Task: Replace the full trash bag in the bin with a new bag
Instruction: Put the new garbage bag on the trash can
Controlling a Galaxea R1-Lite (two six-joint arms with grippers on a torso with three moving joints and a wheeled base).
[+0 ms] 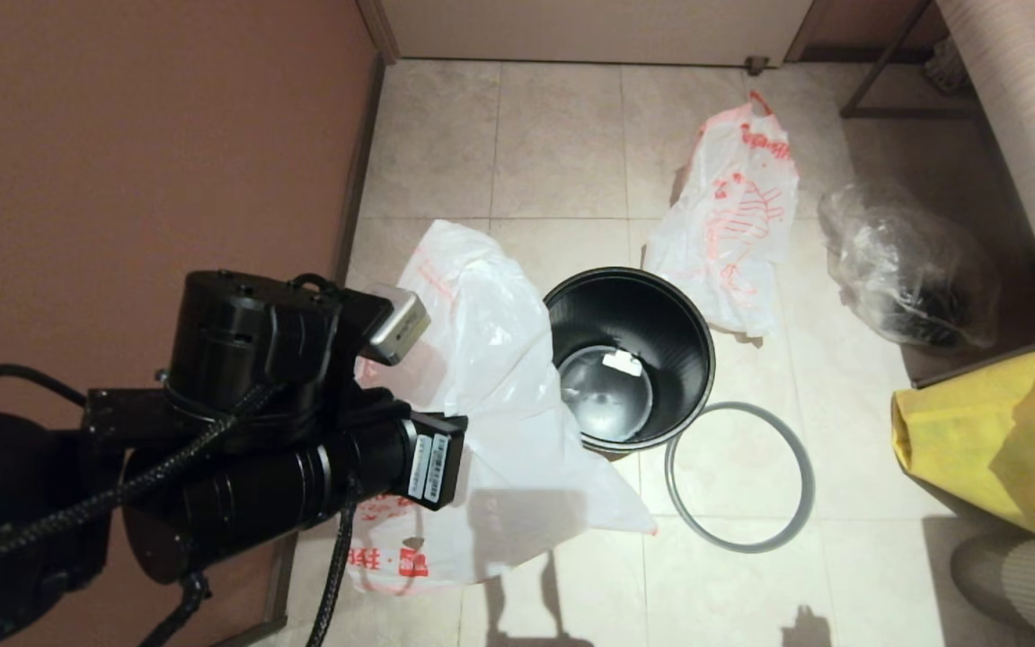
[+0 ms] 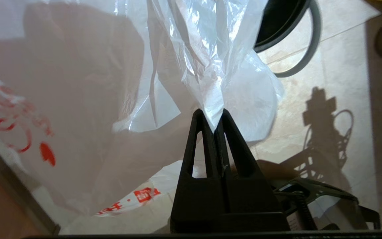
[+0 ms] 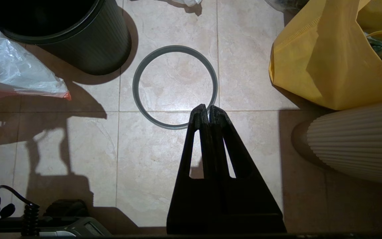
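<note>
The new bag point(image 1: 499, 377) is draping beside the empty bin point(image 1: 630, 359), with the grey ring point(image 1: 739, 476) lying on the floor point(image 1: 562, 144).

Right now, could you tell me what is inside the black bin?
The bin holds no bag; only a small white scrap lies on its bare floor. The near inner wall is hidden.

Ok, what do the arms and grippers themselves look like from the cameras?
The left arm is matte black, built of round drum-shaped housings, with a braided black cable along it, white barcode labels and a silver wrist camera. Left gripper and right gripper match: two black, tapering triangular fingers with slot cut-outs.
</note>
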